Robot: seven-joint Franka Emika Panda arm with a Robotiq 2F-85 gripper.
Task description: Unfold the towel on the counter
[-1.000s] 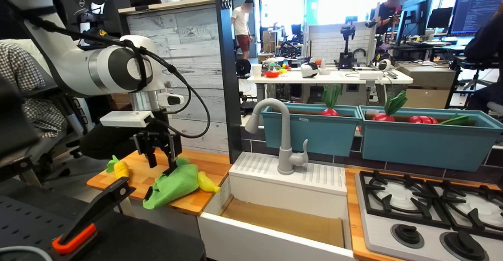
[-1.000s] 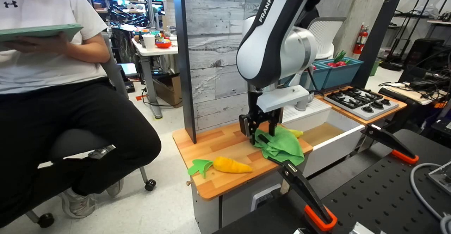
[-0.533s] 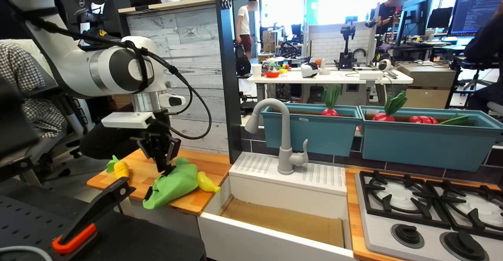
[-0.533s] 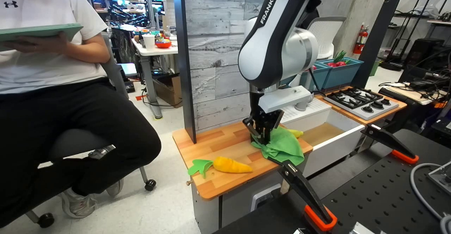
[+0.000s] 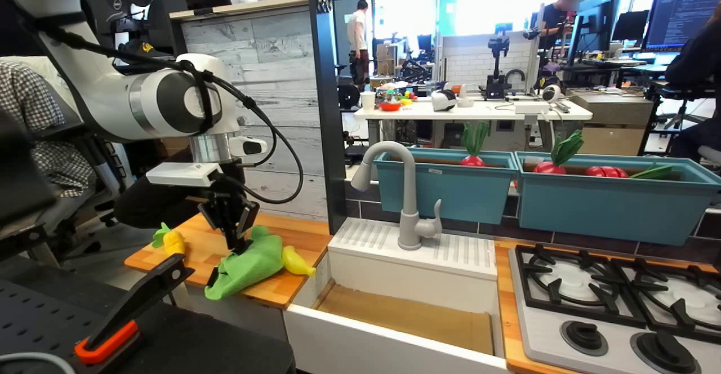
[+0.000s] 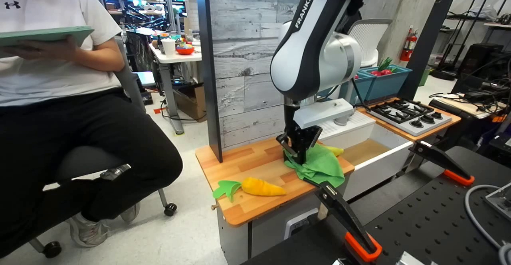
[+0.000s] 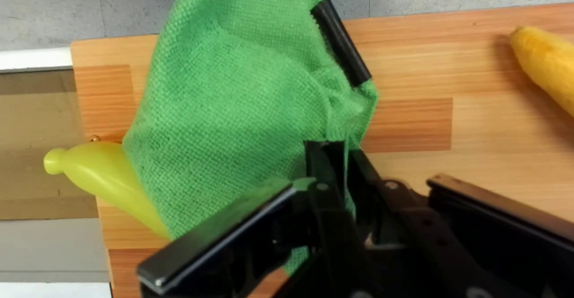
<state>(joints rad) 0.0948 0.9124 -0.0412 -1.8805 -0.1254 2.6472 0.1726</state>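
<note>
One thin edge of green stands pinched in your gripper (image 7: 343,149), its jaws drawn together on the towel (image 7: 242,105), which lies bunched on the counter (image 6: 243,160), partly overhanging it. You can't see how deep that bite goes; if it's shallow, a quick lift could let the cloth slip out. A black strip (image 7: 341,42) lies along the towel's edge just beyond, and could catch a fold. Opposite, the yellow toy (image 7: 110,177) lies against the towel or partly under it; dragging that way might roll it into the sink (image 5: 405,288). The overhang, near the clamp (image 6: 346,215), may snag there as you pull.
</note>
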